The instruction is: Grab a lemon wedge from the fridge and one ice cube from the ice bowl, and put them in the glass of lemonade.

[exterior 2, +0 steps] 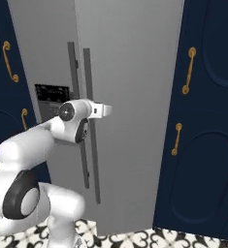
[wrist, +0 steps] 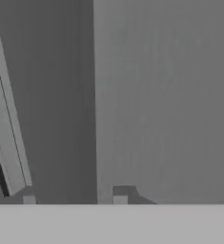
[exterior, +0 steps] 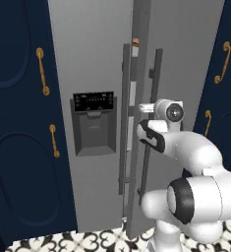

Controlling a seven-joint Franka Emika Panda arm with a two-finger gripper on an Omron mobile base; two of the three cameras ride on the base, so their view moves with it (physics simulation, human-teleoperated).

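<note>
The tall light-grey fridge [exterior: 97, 59] [exterior 2: 135, 72] stands right in front of me. Its right door is a crack ajar, and its thick edge shows in the left base view. My gripper [exterior: 145, 108] [exterior 2: 107, 110] [wrist: 74, 198] is at mid-height on the right door's dark bar handle [exterior: 158, 74] [exterior 2: 88, 68]. In the hand view the fingertips [wrist: 119, 193] stand apart with a dark vertical band [wrist: 61, 105] between them, so the gripper looks open around the bar. The lemon wedge, ice bowl and glass of lemonade are out of view.
Navy cabinets with brass handles [exterior: 42, 71] [exterior 2: 188, 70] flank the fridge closely on both sides. The black dispenser recess [exterior: 93, 125] sits in the left door. A small orange thing [exterior: 135, 42] peeks through the door gap. Patterned floor tiles [exterior: 87, 241] lie below.
</note>
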